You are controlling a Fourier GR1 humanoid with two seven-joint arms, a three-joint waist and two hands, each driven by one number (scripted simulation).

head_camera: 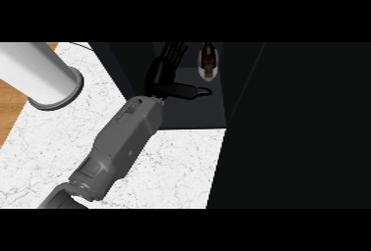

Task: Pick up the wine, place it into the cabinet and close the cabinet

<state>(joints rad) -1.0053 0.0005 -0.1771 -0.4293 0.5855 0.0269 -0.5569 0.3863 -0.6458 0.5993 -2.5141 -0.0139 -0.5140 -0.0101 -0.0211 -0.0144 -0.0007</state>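
The wine bottle (208,61) stands upright inside the dark open cabinet (188,112), near its back. My left hand (168,78) is reached into the cabinet just left of the bottle. Its fingers (172,53) are straight and point toward the back. The thumb (194,91) sticks out to the right, below the bottle and apart from it. The hand is open and holds nothing. The grey forearm (123,137) runs up from the lower left across the counter. My right hand does not show.
A large black panel (297,127), seemingly the cabinet's open door, fills the right side. A wide white cylinder (39,73) stands upright at the upper left on the white marble counter (174,166). Wooden floor (11,105) shows past the counter's left edge.
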